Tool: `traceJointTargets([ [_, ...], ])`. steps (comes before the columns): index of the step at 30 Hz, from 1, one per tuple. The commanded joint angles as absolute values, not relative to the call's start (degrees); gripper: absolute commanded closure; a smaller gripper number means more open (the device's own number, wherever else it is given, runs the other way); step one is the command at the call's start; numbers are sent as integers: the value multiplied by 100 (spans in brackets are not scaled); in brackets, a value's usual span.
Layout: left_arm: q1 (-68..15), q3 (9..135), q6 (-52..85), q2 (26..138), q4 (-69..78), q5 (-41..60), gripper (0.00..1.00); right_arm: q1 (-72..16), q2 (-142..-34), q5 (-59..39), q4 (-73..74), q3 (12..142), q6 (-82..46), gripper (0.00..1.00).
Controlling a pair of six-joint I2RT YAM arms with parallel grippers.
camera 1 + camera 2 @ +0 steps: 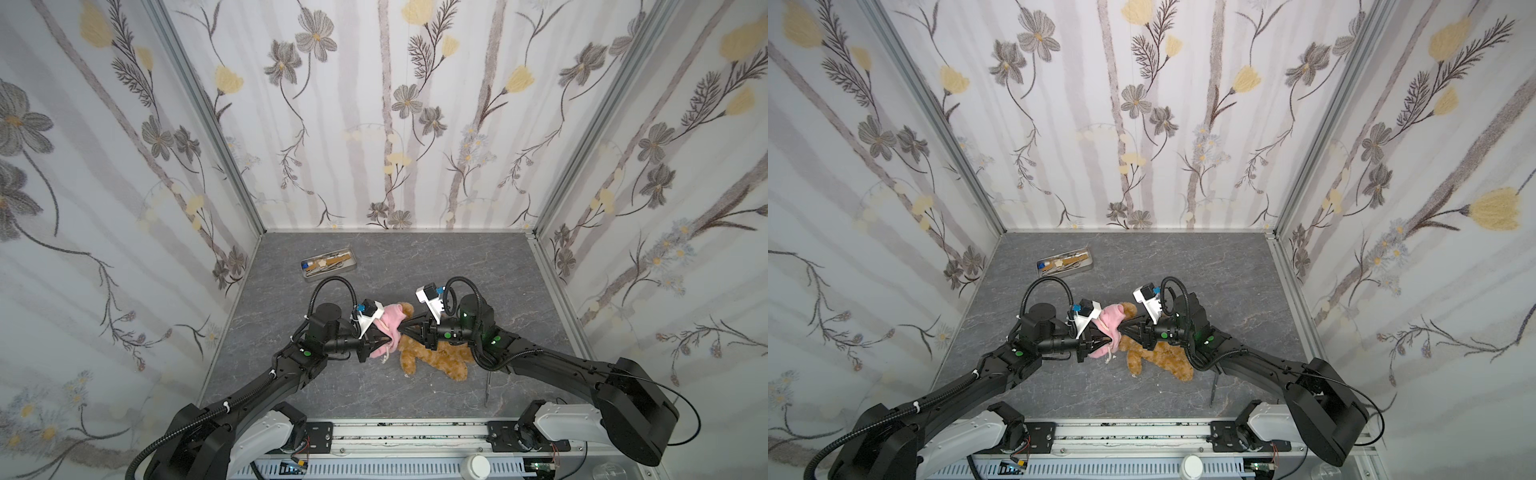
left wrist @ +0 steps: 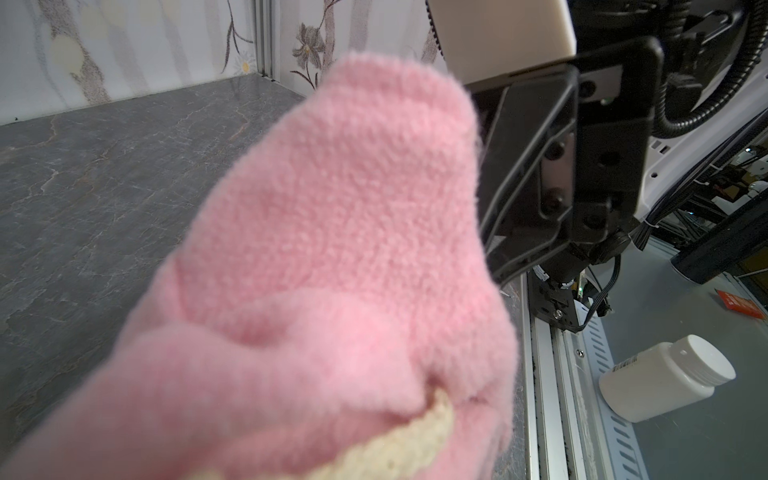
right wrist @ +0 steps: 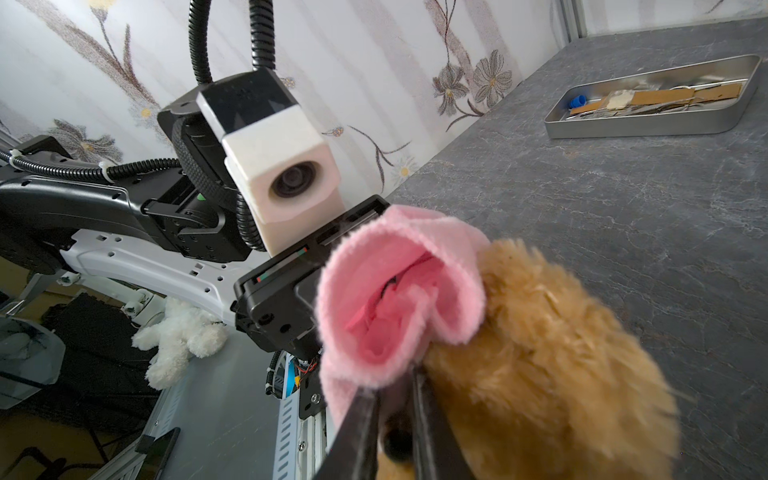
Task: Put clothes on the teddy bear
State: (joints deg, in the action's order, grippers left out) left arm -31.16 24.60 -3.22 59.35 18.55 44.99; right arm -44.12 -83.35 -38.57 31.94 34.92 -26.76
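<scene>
The teddy bear (image 1: 432,358) (image 1: 1163,358), fluffy and golden-brown, lies on the grey table between my two arms. A pink shirt (image 1: 388,322) (image 1: 1109,321) is bunched over its head, and one brown ear pokes out behind it. My left gripper (image 1: 380,343) (image 1: 1102,341) is shut on the shirt's near left edge. In the left wrist view the pink shirt (image 2: 332,249) hides the jaws. My right gripper (image 1: 403,331) (image 3: 394,401) is part open at the rim of the pink shirt (image 3: 399,291) against the bear's fur (image 3: 540,353).
A metal tray (image 1: 351,270) (image 3: 648,126) of small tools sits at the back left of the table. A thin dark tool (image 1: 488,388) lies under my right arm. A white bottle (image 2: 665,382) lies beyond the front rail. The walls stand close on three sides.
</scene>
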Motion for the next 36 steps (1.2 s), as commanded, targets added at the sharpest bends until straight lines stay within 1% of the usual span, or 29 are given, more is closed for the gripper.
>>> traceJointTargets([
  [1, -3144, 2489, -402, 5933, 2145, 4538, 100, -4535, -8483, -3883, 3488, 3614, -2755, 80],
  [3, -3163, 2498, -378, 5933, 2145, 4477, 100, -4617, -8580, -3889, 3548, 3671, -2768, 84],
  [7, -3175, 2481, -239, 5878, 2136, 4210, 100, -4537, -8478, -3608, 3441, 3587, -2736, 98],
  [8, -3175, 2473, -190, 5840, 2128, 4148, 100, -4470, -8393, -3478, 3338, 3535, -2721, 100],
  [12, -3173, 2454, -24, 5668, 2127, 4047, 100, -4175, -7957, -2744, 2985, 3151, -2851, 100],
  [15, -3219, 2375, -220, 5520, 2118, 4139, 100, -4106, -7789, -2305, 3030, 2931, -3188, 100],
  [19, -3261, 2342, -466, 5432, 2019, 4305, 100, -4122, -7761, -2038, 3391, 2706, -3672, 100],
  [25, -3226, 2337, -714, 5160, 2028, 4278, 100, -4063, -7668, -1339, 2995, 2521, -3770, 100],
  [33, -3216, 2309, -887, 4885, 2101, 4320, 100, -3993, -7937, -1195, 2585, 2631, -3562, 100],
  [34, -3225, 2292, -945, 4869, 2082, 4283, 100, -3948, -7908, -1263, 2634, 2607, -3523, 100],
  [36, -3264, 2327, -1208, 4897, 1750, 4062, 100, -3921, -7730, -1700, 3200, 2484, -3369, 100],
])
